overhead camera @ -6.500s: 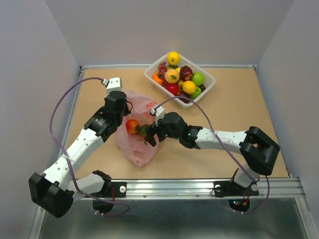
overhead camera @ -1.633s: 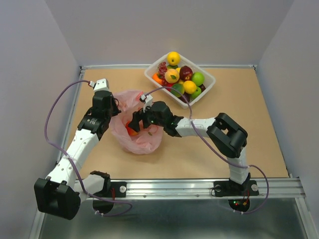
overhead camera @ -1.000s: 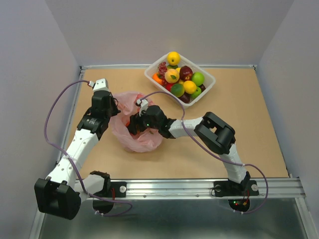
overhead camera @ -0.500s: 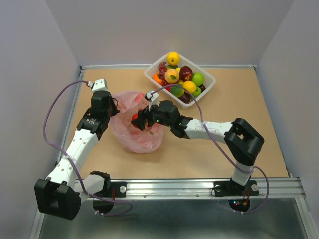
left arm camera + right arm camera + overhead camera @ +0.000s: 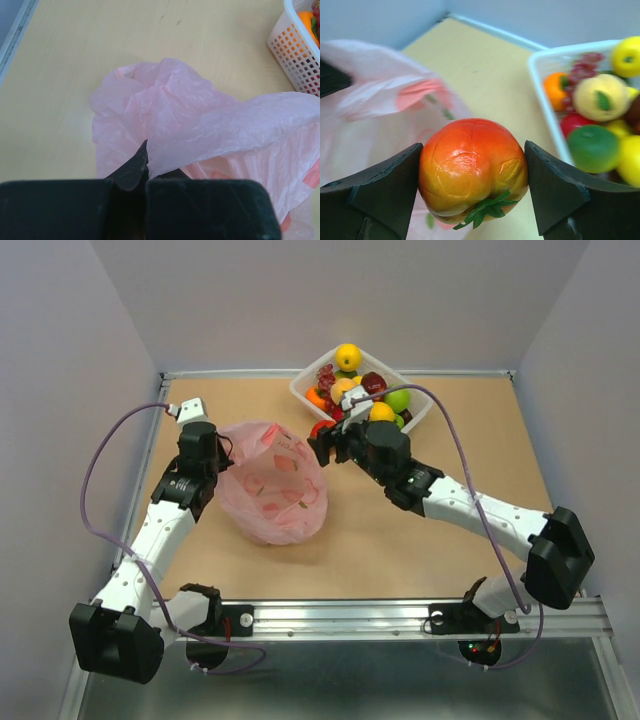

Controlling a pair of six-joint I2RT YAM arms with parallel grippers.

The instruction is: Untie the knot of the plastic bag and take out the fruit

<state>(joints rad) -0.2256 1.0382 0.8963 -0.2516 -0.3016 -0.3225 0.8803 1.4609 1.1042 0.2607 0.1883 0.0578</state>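
The pink plastic bag [image 5: 272, 482] lies open and crumpled on the table's left half; no knot shows. My left gripper [image 5: 212, 466] is shut on a fold of the bag's film [image 5: 200, 131] at its left edge. My right gripper [image 5: 322, 440] is shut on an orange-red fruit with a green calyx [image 5: 472, 169] and holds it in the air between the bag and the white basket [image 5: 420, 415]. In the top view this fruit [image 5: 321, 430] shows as a red spot just right of the bag. No fruit shows inside the bag.
The white slotted basket [image 5: 540, 100] at the back holds several fruits: a yellow lemon [image 5: 348, 356], green apples [image 5: 398, 397], red ones and purple grapes [image 5: 326, 375]. Grey walls enclose the table on three sides. A metal rail [image 5: 400, 615] runs along the near edge.
My right gripper has come up out of the bag holding the orange-red fruit and has moved right and back toward the basket. The bag has spread flatter. My left gripper still holds the bag.
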